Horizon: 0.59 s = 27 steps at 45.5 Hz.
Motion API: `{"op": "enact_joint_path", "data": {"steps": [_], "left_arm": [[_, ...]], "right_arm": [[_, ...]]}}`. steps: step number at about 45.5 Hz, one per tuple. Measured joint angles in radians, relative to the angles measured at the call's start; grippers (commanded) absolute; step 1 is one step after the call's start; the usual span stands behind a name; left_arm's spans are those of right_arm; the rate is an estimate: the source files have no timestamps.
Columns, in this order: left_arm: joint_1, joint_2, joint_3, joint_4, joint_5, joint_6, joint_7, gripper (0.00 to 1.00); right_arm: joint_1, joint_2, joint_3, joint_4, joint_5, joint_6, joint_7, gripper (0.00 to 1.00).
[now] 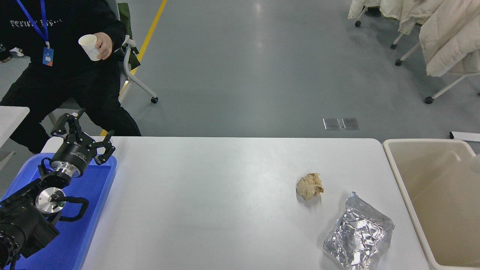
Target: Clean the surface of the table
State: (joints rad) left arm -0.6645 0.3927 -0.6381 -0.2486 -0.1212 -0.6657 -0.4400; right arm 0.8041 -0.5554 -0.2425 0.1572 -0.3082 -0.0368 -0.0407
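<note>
The white table surface (210,195) fills the lower middle of the head view. On its right part lie a crumpled brown paper ball (309,186) and, nearer the front, a crinkled silver foil bag (358,236). My left gripper (87,131) is parked at the lower left over the far end of the blue tray, open and empty. My right arm and gripper are out of view. A pale blurred shape (475,162) shows at the right edge over the bin; I cannot tell what it is.
A beige bin (397,168) stands against the table's right end. A blue tray (88,210) lies at the left end. A seated person in black at the far left holds a white paper cup (89,47). Chairs with pale coats (446,33) stand at the far right.
</note>
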Motion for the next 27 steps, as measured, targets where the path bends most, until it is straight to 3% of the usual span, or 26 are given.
{"op": "enact_joint_path", "data": {"steps": [27], "left_arm": [[0.0,0.0,0.0,0.0,0.0,0.0,0.0,1.0]], "right_arm": [[-0.128,0.202,0.073,-0.094,0.062,-0.146,-0.002,0.0]]}}
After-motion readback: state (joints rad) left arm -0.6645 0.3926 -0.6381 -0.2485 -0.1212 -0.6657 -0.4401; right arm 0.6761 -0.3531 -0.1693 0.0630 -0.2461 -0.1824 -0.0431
